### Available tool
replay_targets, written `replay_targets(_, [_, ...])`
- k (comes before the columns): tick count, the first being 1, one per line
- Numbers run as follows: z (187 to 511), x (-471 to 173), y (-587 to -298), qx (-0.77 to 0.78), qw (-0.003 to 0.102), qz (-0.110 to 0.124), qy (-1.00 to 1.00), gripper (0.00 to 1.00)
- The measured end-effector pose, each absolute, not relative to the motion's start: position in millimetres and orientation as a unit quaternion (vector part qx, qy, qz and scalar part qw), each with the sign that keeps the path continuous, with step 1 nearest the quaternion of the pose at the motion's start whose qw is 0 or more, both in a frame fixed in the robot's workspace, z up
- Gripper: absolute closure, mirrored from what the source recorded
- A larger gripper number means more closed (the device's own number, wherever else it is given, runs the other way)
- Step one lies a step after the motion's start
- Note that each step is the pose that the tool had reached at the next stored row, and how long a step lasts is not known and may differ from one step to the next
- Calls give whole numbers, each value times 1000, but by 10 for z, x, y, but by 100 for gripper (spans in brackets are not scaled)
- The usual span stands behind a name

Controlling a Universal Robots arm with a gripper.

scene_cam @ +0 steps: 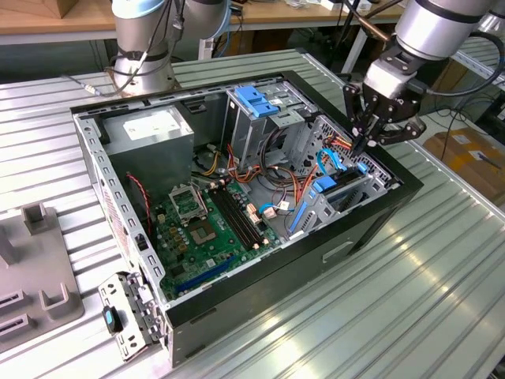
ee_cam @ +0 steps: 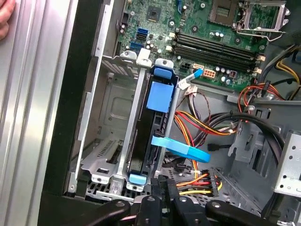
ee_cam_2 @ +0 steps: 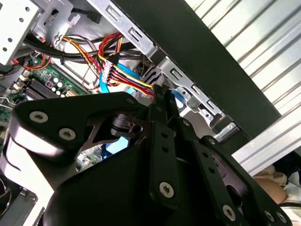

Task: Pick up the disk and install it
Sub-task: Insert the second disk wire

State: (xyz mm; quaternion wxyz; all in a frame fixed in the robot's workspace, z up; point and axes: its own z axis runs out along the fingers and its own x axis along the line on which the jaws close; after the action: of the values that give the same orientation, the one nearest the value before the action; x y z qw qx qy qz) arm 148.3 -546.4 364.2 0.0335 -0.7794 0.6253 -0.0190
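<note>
The gripper (scene_cam: pixel 365 144) hangs over the far corner of the open computer case (scene_cam: pixel 371 229), at the exterior view's right. Its jaws are nearly closed with something thin between them, tips just above the drive bay (ee_cam: pixel 110 141).

The disk (ee_cam: pixel 145 134) stands on edge in that bay inside a blue carrier (ee_cam: pixel 160 96), close against a metal rail. The slot between it and the black case wall is bare metal and gives open room. On its other side the space is crowded: a flat blue cable (ee_cam: pixel 181 149) and a bundle of red, yellow and black wires (ee_cam: pixel 202 127) run just beside the carrier.

The first wrist view looks straight down the bay to the motherboard (ee_cam: pixel 216 42) and catches a person's fingertip (ee_cam: pixel 3 21) on the ribbed table. In the second wrist view the gripper's black body hides the disk. The exterior view shows the ribbed table (scene_cam: pixel 442 300) lying open around the case.
</note>
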Motion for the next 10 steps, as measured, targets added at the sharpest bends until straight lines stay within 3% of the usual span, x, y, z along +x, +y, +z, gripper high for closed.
replay_targets(10, [3637, 1460, -5463, -733, 32, -21, 679, 84])
